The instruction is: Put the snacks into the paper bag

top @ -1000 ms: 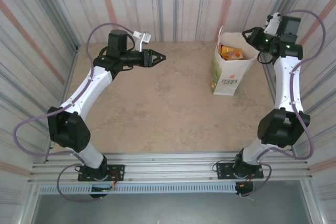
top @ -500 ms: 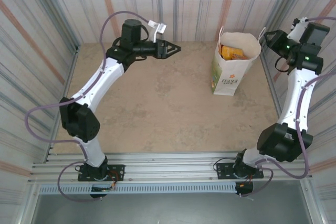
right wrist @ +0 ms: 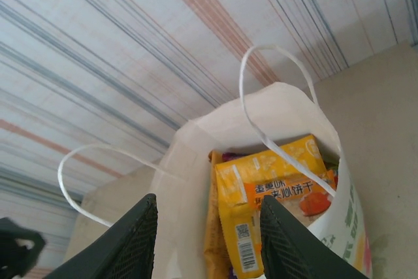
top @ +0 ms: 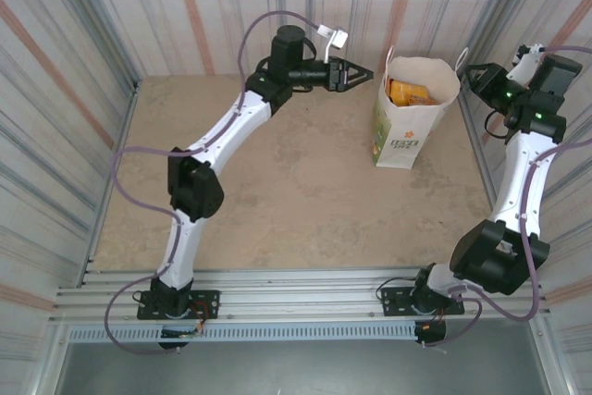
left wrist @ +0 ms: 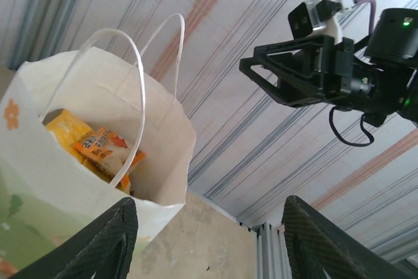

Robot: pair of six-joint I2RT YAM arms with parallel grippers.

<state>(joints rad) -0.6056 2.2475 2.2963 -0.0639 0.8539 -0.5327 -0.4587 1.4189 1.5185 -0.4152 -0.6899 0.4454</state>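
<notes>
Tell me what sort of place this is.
Probably a robot test cell, not a home or shop: striped walls box in a small table, the left arm and right arm are bolted to a metal rail, and a paper bag of snacks stands there.

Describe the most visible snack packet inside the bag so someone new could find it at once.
At the far right of the table stands a white paper bag with cord handles. Looking into its open top, the yellow packet lies partly under an orange one. It alone shows a barcode on a white patch.
</notes>
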